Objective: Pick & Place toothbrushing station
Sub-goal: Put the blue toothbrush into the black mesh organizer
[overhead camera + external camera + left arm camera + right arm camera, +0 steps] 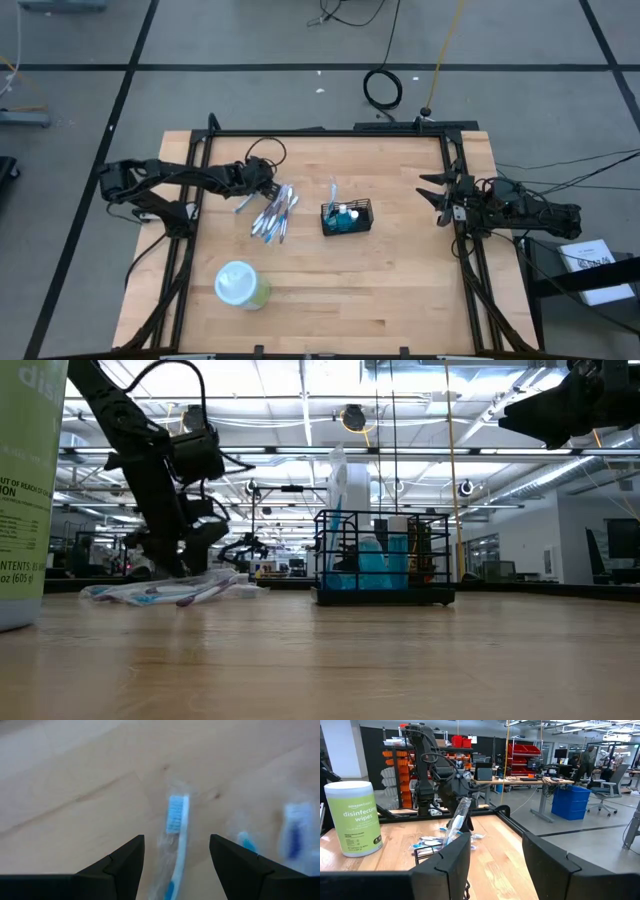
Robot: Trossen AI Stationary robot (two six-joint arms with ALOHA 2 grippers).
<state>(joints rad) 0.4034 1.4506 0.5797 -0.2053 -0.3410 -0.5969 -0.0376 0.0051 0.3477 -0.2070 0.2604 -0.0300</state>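
The black wire-mesh caddy (pixel 346 217) stands on its base on the wooden table near the middle, with blue items and a wrapped toothbrush upright inside it (pixel 383 560). Left of it lies a loose pile of wrapped toothbrushes (pixel 275 212). My left gripper (pixel 265 185) is open and low at the pile's far-left end. In the left wrist view its fingers (pixel 127 865) stand on either side of a blue-bristled wrapped toothbrush (pixel 176 815) without touching it. My right gripper (pixel 437 195) is open and empty, raised at the table's right edge.
A pale-green tub of disinfecting wipes (pixel 241 285) stands near the table's front left. A black frame rail (pixel 460 230) runs along the table's edges. Bare wood lies between the caddy and the right edge.
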